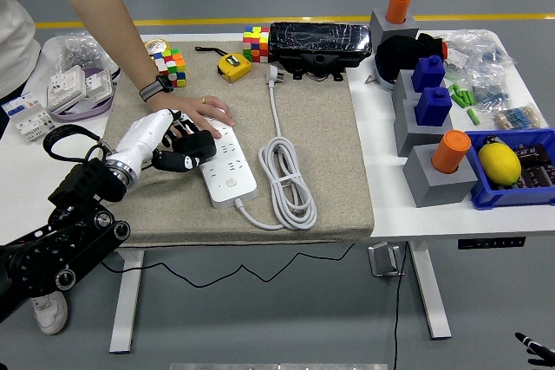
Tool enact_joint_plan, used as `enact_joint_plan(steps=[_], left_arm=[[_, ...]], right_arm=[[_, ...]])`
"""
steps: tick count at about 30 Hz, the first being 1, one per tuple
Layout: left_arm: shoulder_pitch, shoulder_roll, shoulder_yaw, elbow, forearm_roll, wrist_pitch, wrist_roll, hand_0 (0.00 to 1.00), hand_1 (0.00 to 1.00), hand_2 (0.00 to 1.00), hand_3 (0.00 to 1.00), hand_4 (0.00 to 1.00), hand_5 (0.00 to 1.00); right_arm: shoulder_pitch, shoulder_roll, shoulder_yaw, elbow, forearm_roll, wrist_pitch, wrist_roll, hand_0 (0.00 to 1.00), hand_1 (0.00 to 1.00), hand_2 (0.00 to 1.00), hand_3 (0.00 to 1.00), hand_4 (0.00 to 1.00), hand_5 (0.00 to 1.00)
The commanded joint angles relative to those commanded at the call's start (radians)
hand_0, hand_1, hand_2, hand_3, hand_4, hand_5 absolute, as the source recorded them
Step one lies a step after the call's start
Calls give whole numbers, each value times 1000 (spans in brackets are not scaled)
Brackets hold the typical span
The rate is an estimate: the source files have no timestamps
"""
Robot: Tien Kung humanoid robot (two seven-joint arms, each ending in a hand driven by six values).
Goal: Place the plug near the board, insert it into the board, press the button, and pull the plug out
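Observation:
The white power strip (229,167) lies on the beige mat (321,136), angled toward the near right. Its white plug (271,74) lies unplugged at the mat's far side, and its cable (291,186) is coiled right of the strip. My left hand (189,148), with a white back and black fingers, rests at the strip's left edge with the fingers loosely bent, closing on a black object. A person's hand (201,111) presses flat on the strip's far end. Of my right arm only a black tip (532,348) shows at the bottom right corner, below the table.
Two colour cubes (170,68) (256,43), a yellow tape measure (232,67) and a black case (319,43) stand along the far edge. Grey blocks with blue and orange pegs (436,140) and a blue bin (520,181) with a lemon are on the right. White boxes (69,87) are at the left.

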Motion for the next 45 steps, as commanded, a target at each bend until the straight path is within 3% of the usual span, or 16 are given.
enact_joint_plan(steps=[5,11,21,22,27,28,33,34,38,39,40,45], left_arm=[[23,12,-34,-31,5,35,-32,344,363,390,478,629,2],[51,46,-61,-60,12,32,-34,349,366,393,482,641,2],[87,61,-70,12,7,13,-34,367,383,412,501,653,2],[89,61,-70,17,4,14,-35,466,471,509,554,661,2],[97,63,-75,33,-19,11,-42,466,471,509,554,661,2],[98,63,-77,34,-22,11,-43,736,719,691,777,998,368],[106,63,-80,44,-19,-9,-26,736,719,691,777,998,368],[107,63,-82,45,-18,-12,-24,786,834,790,869,998,513],[117,62,-99,36,-13,-1,-30,786,834,790,869,998,513],[124,62,-109,27,-11,6,-34,786,834,790,869,998,513],[129,63,-119,16,-11,11,-40,875,971,979,998,998,669],[155,71,-180,-58,-31,40,-86,875,971,979,998,998,669]], right_arm=[[-2,1,-3,-1,-1,0,0,646,642,617,549,978,526],[-5,-1,-5,-1,-3,0,0,646,641,617,548,979,527],[-4,-1,-7,1,-3,1,0,646,643,617,547,978,527],[-3,-1,-8,1,-3,1,0,646,642,616,548,978,527],[-7,-2,-11,1,-3,2,0,646,642,616,548,978,527],[-7,-2,-11,1,-3,2,0,646,642,616,547,978,527],[-11,-1,-9,2,-3,2,0,646,642,616,547,978,527],[-11,0,-7,2,-3,2,0,646,642,616,547,978,528],[-10,3,0,2,-5,3,-1,646,642,616,547,978,528],[-11,4,2,2,-5,3,0,646,642,616,547,978,528],[-10,5,5,2,-6,3,0,646,642,616,547,977,527],[-10,4,10,1,-8,3,0,646,642,616,547,977,527]])
